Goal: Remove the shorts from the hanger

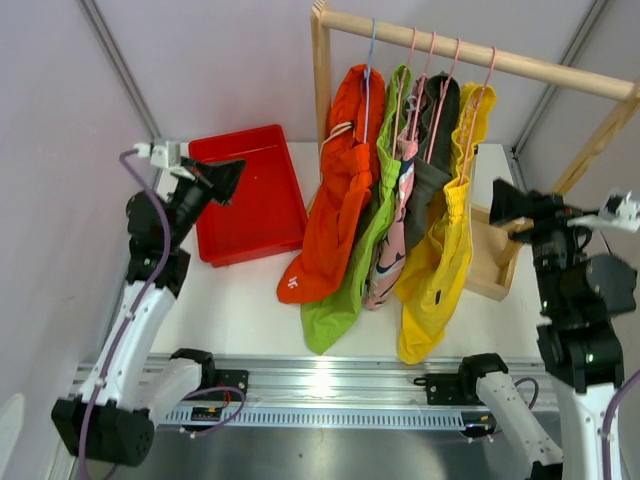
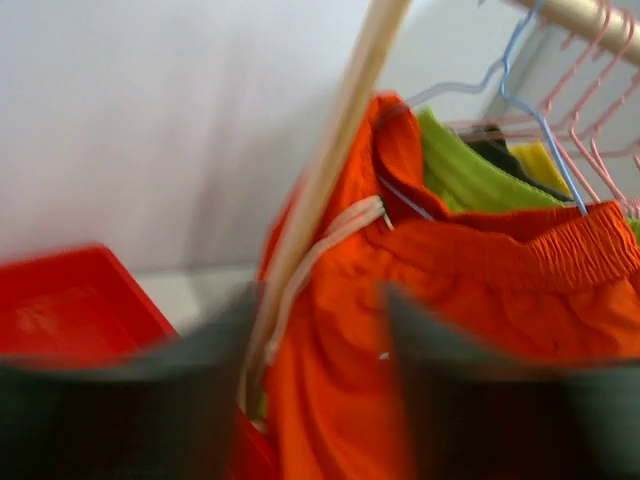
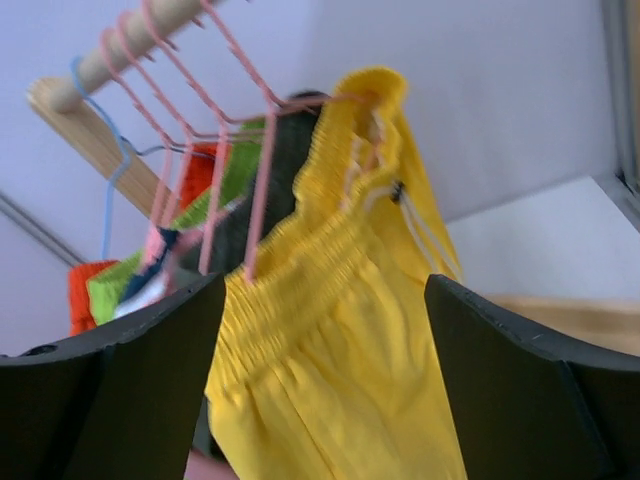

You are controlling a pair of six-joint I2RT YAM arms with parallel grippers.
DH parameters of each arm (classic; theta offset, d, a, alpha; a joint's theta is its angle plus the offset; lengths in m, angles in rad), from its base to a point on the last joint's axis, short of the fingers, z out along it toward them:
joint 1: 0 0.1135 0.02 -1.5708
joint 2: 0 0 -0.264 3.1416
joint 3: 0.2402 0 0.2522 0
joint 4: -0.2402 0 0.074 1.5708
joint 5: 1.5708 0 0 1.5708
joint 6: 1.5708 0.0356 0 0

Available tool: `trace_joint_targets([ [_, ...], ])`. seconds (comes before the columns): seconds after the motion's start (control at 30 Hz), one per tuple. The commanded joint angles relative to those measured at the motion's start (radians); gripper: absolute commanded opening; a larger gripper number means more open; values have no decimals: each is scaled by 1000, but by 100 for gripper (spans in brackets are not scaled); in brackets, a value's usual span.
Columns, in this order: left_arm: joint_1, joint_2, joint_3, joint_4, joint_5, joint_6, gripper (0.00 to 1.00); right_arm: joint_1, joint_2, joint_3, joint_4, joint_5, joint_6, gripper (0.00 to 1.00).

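Note:
Five shorts hang on hangers from a wooden rail [image 1: 470,52]: orange [image 1: 335,200], lime green [image 1: 355,270], pink patterned [image 1: 390,260], dark olive-grey [image 1: 432,160] and yellow [image 1: 440,270]. My left gripper [image 1: 225,180] is open and empty, left of the rack over the red tray; in its wrist view the orange shorts [image 2: 450,330] fill the space between its blurred fingers [image 2: 150,400]. My right gripper [image 1: 500,205] is open and empty, just right of the yellow shorts, which show between its fingers [image 3: 120,390] in the right wrist view [image 3: 330,360].
A red tray [image 1: 250,190] lies on the white table at the back left. The rack's wooden upright [image 1: 320,80] stands beside the orange shorts, and its base frame [image 1: 490,270] lies at the right. Walls close in behind and on both sides.

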Motion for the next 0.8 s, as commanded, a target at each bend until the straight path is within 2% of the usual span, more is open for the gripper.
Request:
trace_joint_targets([
  [0.0,16,101,144,-176,168,-97,0,2,193,141,124,-149,-87,85],
  [0.07,13,110,194,-338,110,-51,3,4,295,302,96,-162,-113,62],
  [0.1,13,110,272,-392,98,-24,25,2,346,364,51,-160,-118,44],
  [0.13,3,109,303,-453,63,34,98,2,449,487,24,-162,-122,42],
  [0.2,-7,107,389,-622,-52,91,99,2,541,590,-38,-160,-119,30],
  [0.23,-11,104,433,-670,-94,127,99,2,609,627,-46,-162,-116,36],
  [0.3,-11,89,455,-751,-168,159,99,2,659,690,-54,-192,-107,58],
  [0.33,-11,77,441,-764,-183,176,99,4,679,701,-56,-199,-102,59],
  [0.5,-11,-34,332,-732,-231,190,99,5,737,683,-63,-200,-44,62],
  [0.57,-13,-67,276,-693,-200,173,99,5,740,660,-63,-190,-32,62],
  [0.77,-13,-88,230,-670,-191,158,99,24,745,580,-54,-174,16,56],
])
